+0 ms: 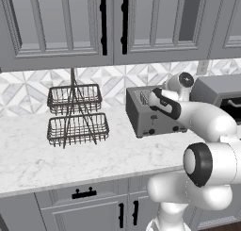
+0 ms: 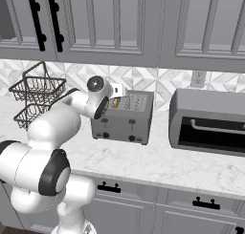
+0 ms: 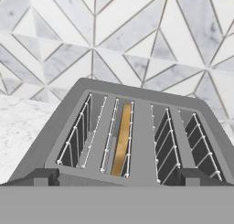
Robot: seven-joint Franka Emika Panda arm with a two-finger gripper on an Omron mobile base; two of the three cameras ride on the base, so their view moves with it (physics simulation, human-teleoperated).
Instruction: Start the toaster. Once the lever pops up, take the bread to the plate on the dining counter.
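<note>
- Hand view looks down the length of the toaster (image 3: 137,127), whose top fills the middle of the frame; two dark fingertips (image 3: 39,176) poke up at the bottom left and bottom right, spread as wide as the toaster's near end, with nothing between them.
- The bread (image 3: 121,138) stands on edge in the second slot from the left, showing just a thin golden-brown strip; the other three slots show bare wire guides.
- That slice sits a little left of the midpoint between the fingertips and beyond them, apart from both.
- In the left base view the gripper (image 1: 149,97) hangs over the top of the toaster at centre right, but the white wrist covers its fingers, so contact cannot be told there.
- In the right base view the hand sits at the toaster's upper left corner, hiding that end; a small tan bit shows just beside it.
- The levers show as small dark tabs on the toaster's front in both base views.
- A toaster oven (image 2: 208,123) is cut by the right edge, and a wire basket rack (image 1: 75,114) stands on the marble worktop (image 1: 70,154) at left.
</note>
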